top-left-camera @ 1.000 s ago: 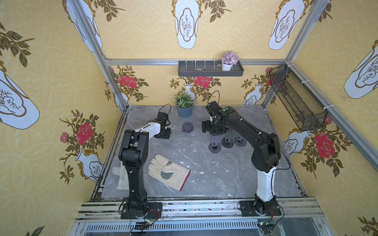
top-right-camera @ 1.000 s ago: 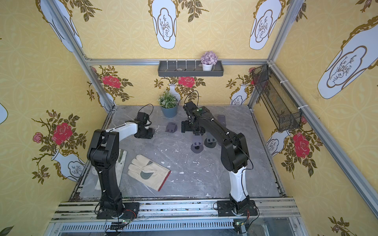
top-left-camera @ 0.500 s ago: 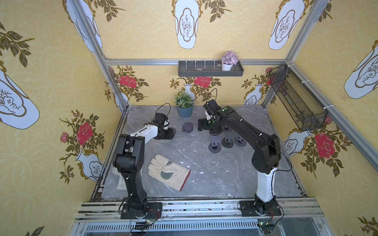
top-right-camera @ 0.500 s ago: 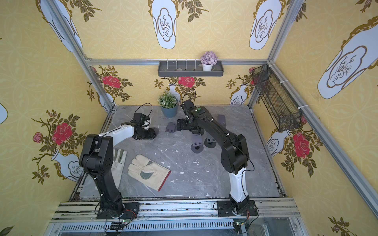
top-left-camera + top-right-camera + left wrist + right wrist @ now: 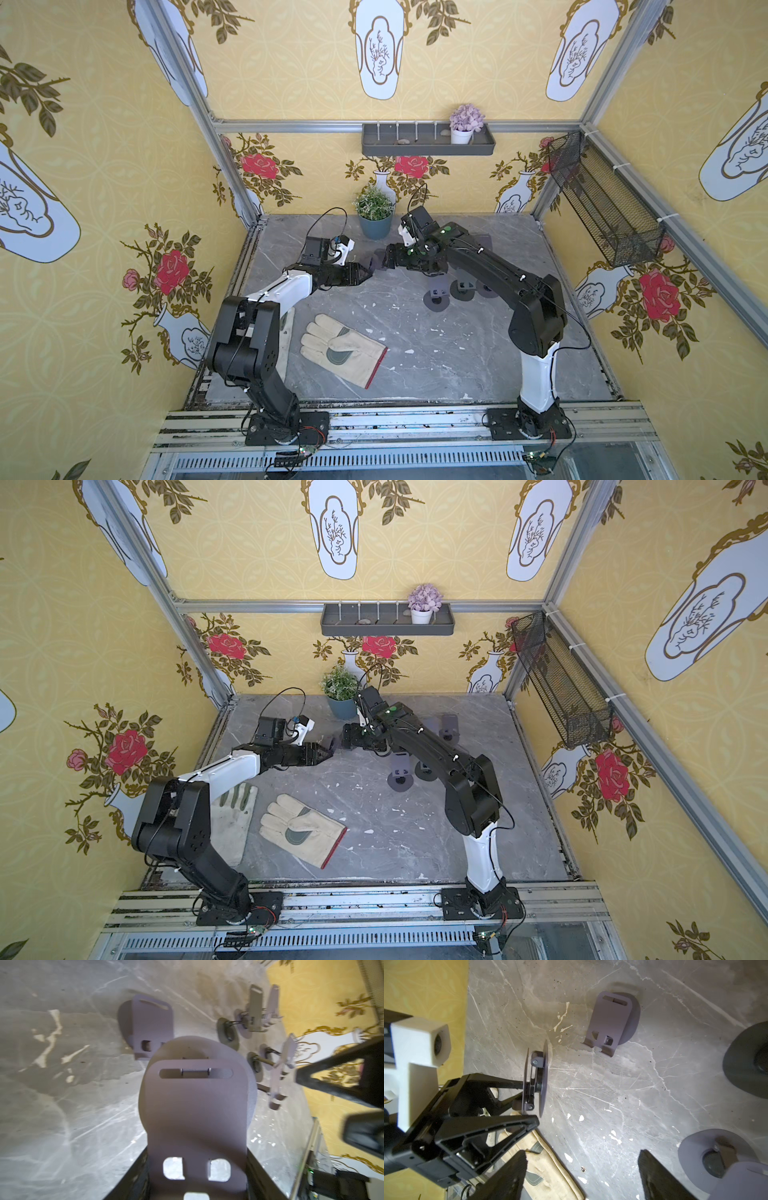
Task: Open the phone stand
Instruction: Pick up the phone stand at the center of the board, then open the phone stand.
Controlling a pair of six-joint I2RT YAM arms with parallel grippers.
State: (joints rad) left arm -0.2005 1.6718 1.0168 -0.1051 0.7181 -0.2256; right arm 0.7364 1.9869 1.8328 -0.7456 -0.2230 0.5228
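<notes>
Edge-on in the right wrist view, the phone stand point(image 5: 544, 1080) sat pinched in the left gripper point(image 5: 529, 1103). The right gripper point(image 5: 582, 1154) gaped empty beside it; spare stands point(image 5: 435, 299) crowded the right.

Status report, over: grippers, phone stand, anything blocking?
Left gripper shut on phone stand, not yet opened. Right gripper open, facing it, not touching. Spare folded stand lies beyond, not in the way.

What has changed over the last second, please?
The left end effector carried the folded phone stand toward the centre; the right end effector moved across to meet it, jaws open. The gloves, the other stands and the potted plant stayed put.
</notes>
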